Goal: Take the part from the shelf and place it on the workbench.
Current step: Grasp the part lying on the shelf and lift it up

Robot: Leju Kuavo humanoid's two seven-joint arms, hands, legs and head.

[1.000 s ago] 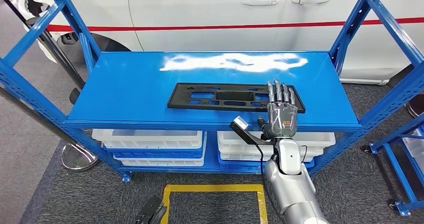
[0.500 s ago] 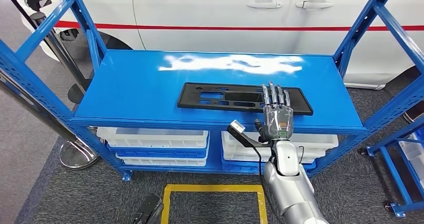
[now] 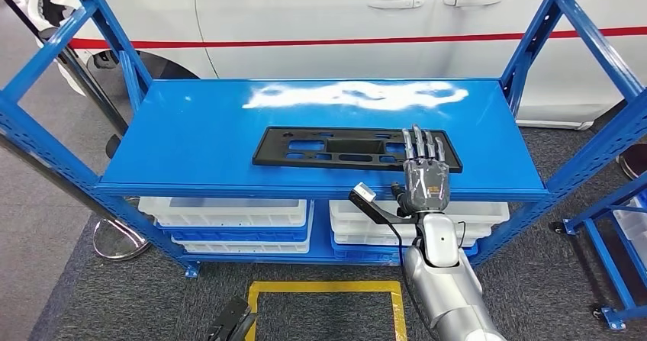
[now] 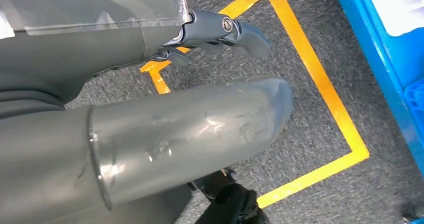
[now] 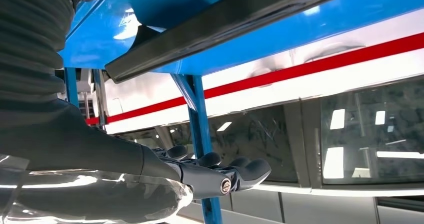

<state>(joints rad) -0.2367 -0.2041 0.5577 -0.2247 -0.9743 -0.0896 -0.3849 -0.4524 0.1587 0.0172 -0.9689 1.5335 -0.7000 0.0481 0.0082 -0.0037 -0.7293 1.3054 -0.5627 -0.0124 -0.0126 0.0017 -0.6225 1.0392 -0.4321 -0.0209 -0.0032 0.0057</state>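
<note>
The right hand's (image 3: 424, 179) fingers (image 3: 422, 144) are lying straight and spread over the near right end of the black part (image 3: 355, 149), probably touching it but not gripping. The part is resting flat on the shelf (image 3: 198, 139) as half a second ago, so lifting is not beginning yet. The left hand (image 4: 220, 31) is hanging with fingers loosely curled, holding nothing.

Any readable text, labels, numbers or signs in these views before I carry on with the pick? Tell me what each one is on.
None can be read.
The black part on the blue shelf shows no label or number.
The white car bears a red stripe, no lettering.
The white bins show no tags.
The yellow floor marking is a plain outline.
</note>
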